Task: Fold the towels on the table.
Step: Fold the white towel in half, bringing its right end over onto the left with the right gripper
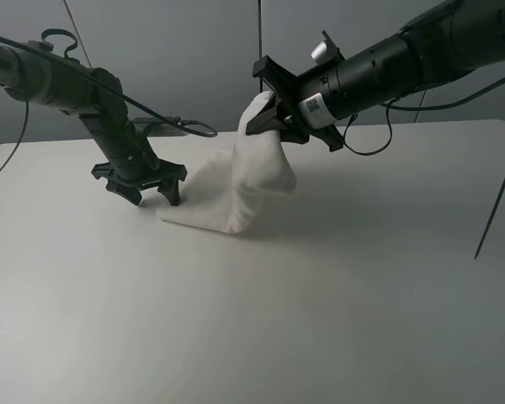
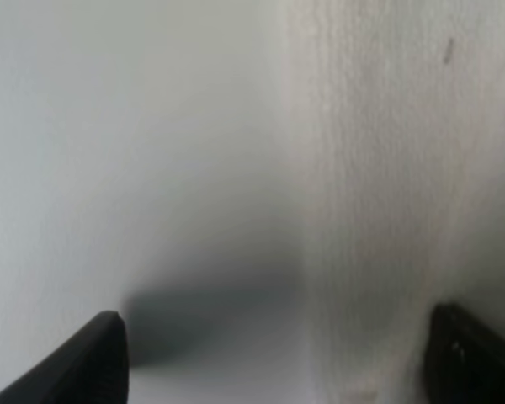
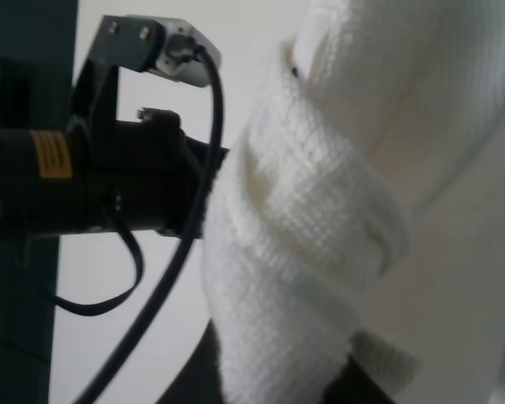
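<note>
The white terry towel [image 1: 240,185] stands in a peak on the white table [image 1: 320,286], its lower edge spread on the surface. My right gripper [image 1: 269,114] is shut on the towel's top and holds it lifted; the right wrist view shows bunched towel folds [image 3: 320,219] in the middle and right of the frame. My left gripper [image 1: 146,193] is open, its fingertips [image 1: 172,195] down at the table beside the towel's left edge. In the left wrist view the towel edge [image 2: 379,210] lies between the spread fingertips [image 2: 93,353], nearer the one on the right of that picture. No label or woven band shows.
A grey panelled wall [image 1: 194,50] stands behind the table. Black cables [image 1: 185,128] lie at the back edge near the left arm. A thin dark cable [image 1: 501,202] hangs at the right. The left arm [image 3: 84,177] shows in the right wrist view.
</note>
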